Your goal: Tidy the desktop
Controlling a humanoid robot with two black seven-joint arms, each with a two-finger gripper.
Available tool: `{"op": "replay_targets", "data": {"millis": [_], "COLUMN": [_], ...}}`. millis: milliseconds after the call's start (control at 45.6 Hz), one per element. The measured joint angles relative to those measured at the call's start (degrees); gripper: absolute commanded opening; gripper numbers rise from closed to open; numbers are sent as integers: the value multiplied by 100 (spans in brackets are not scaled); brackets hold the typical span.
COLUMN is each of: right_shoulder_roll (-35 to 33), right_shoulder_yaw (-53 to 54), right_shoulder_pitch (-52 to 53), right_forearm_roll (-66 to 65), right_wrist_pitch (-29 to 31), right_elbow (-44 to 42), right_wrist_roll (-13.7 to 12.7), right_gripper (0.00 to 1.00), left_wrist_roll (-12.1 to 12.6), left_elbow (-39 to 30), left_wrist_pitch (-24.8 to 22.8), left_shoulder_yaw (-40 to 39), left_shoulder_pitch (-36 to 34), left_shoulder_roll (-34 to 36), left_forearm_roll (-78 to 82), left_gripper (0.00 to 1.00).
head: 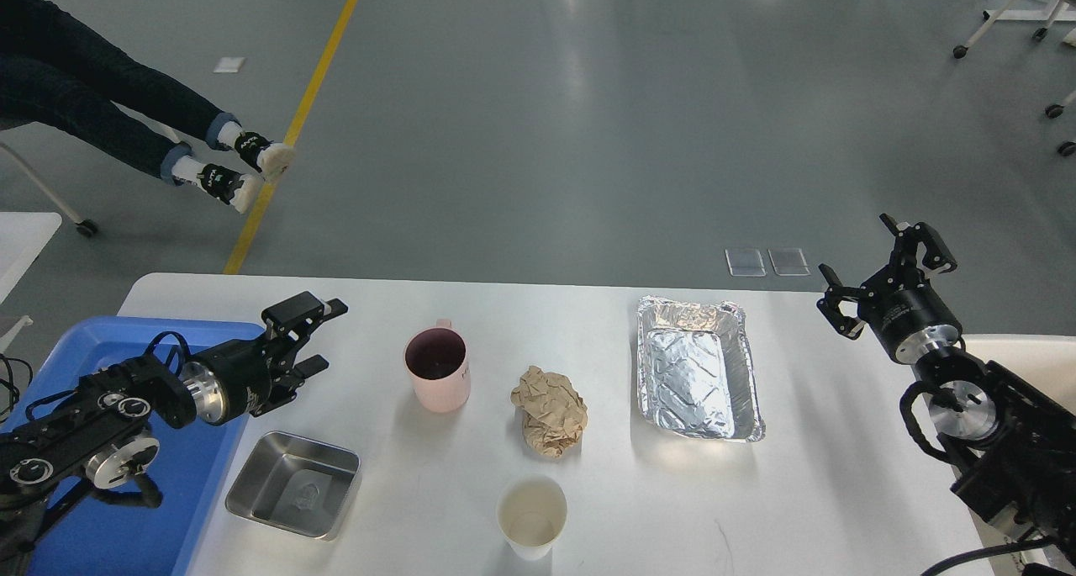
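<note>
The desktop (841, 492) fills the lower frame, carrying five loose items: a pink mug (437, 368) and a crumpled paper ball (549, 410) at mid-surface, a foil tray (696, 367) toward the far right, a steel dish (292, 483) near the left edge and a paper cup (531, 515) at the near edge. A blue tray (160, 509) lies just off the left edge. The left gripper (317, 336) hovers low over the left part of the surface, fingers spread, pointing at the mug and just short of it, holding nothing. The right gripper (887, 270) hangs beyond the far right corner, fingers spread, clear of everything. The job looks barely begun: the step appears to be the left gripper's move to the blue tray.
</note>
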Motion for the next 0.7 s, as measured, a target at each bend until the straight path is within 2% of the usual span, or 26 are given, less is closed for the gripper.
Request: {"op": "replay_targets", "data": {"millis": [197, 438, 701], "right_shoulder_roll": [-8, 40, 6], "right_shoulder_yaw": [0, 6, 10], "right_shoulder_pitch": [-5, -9, -19], "right_forearm_roll": [0, 0, 7], "right_wrist_pitch": [0, 0, -6], "right_elbow": [3, 3, 2], "right_wrist_roll": [0, 0, 0], "right_gripper": [100, 100, 100], "left_wrist_roll": [9, -67, -477], "left_elbow": [-1163, -2111, -2674], "left_wrist_pitch": [77, 68, -156], "left_shoulder_yaw": [760, 877, 861], "left_shoulder_pitch": [209, 319, 296], "left_shoulder_roll": [1391, 2853, 4239], "left_forearm_roll": [31, 120, 521], "left_gripper": [98, 98, 98]}}
